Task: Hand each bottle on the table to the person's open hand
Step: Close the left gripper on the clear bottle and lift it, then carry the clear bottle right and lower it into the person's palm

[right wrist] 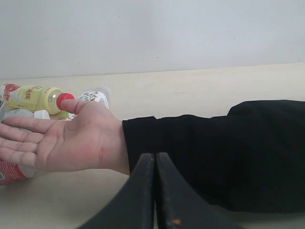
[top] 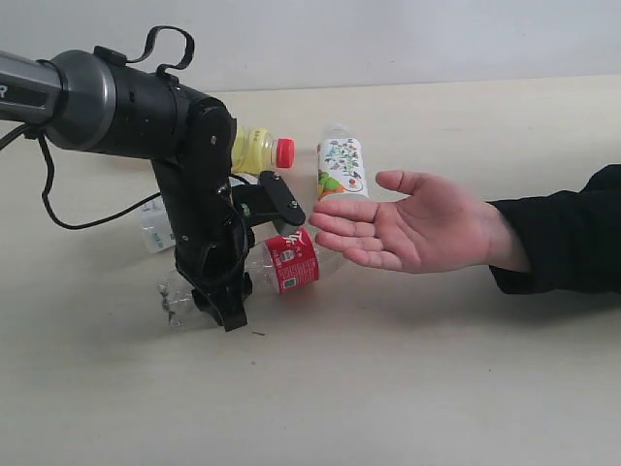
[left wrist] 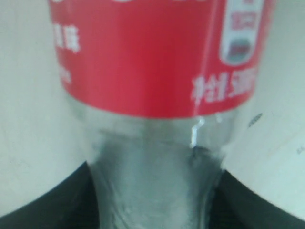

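Observation:
My left gripper [top: 250, 260] is shut on the clear bottle with red label [top: 291, 264], which lies sideways just above the table [top: 437, 388], its neck toward the person's open hand [top: 412, 228]. In the left wrist view that bottle [left wrist: 157, 62] fills the frame between the dark fingers [left wrist: 43, 205]. The yellow bottle with red cap [top: 254, 148] and the cartoon-print bottle [top: 342, 165] lie behind. The milky white bottle [top: 155, 225] is mostly hidden by the arm. My right gripper [right wrist: 155, 160] is shut and empty, near the black sleeve [right wrist: 214, 143] behind the hand [right wrist: 66, 140].
The left arm's black body and cable [top: 87, 218] stand over the table's left side. The person's forearm in the black sleeve [top: 568, 233] reaches in from the right edge. A pale wall [right wrist: 152, 33] stands behind the table.

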Robot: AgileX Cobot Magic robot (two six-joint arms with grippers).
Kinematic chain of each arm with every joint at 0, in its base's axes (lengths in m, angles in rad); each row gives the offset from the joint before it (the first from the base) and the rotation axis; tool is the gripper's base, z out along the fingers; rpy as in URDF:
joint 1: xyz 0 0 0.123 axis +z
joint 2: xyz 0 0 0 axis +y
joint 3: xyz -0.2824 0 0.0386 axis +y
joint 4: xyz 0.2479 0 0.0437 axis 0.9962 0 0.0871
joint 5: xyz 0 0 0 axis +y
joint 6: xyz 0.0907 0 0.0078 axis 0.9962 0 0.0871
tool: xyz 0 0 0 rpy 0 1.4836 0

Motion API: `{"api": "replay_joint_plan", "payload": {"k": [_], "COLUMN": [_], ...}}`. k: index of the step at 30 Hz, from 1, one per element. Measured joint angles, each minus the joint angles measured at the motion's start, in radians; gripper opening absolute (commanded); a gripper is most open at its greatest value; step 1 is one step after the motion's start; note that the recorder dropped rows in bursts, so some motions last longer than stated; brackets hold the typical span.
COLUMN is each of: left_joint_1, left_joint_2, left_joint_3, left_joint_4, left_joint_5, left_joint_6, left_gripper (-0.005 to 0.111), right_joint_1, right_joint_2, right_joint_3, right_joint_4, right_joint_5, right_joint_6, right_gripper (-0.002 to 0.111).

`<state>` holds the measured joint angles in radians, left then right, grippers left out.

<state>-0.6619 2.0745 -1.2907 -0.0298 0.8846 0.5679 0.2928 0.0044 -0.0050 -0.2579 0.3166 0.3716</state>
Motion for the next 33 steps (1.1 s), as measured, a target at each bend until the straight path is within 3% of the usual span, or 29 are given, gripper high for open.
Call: {"api": "replay_joint_plan", "payload": {"k": [12, 19, 26, 33], "left_joint_1": [-0.009, -0.073, -0.125, -0.196], "left_joint_2": [0.0, -0.03, -0.061, -0.085], "left_joint_3": [0.0, 0.002, 0.006, 0.007], "left_joint_4": [0.0, 0.0, -0.002, 0.003], "left_joint_5": [0.055, 0.128, 0.302, 0.328], "left_joint_6": [-0.025, -0.025, -0.069, -0.137], "left_gripper": [0.0, 0.0, 0.0, 0.0], "right_joint_1": [0.0, 0.0, 0.0, 0.0], "right_joint_2": [0.0, 0.0, 0.0, 0.0], "right_joint_3": [0.0, 0.0, 0.0, 0.0], "right_joint_4": [0.0, 0.0, 0.0, 0.0], "right_joint_5": [0.0, 0.0, 0.0, 0.0], "right_joint_6": [0.0, 0.0, 0.0, 0.0], "right_gripper": [0.0, 0.0, 0.0, 0.0]}}
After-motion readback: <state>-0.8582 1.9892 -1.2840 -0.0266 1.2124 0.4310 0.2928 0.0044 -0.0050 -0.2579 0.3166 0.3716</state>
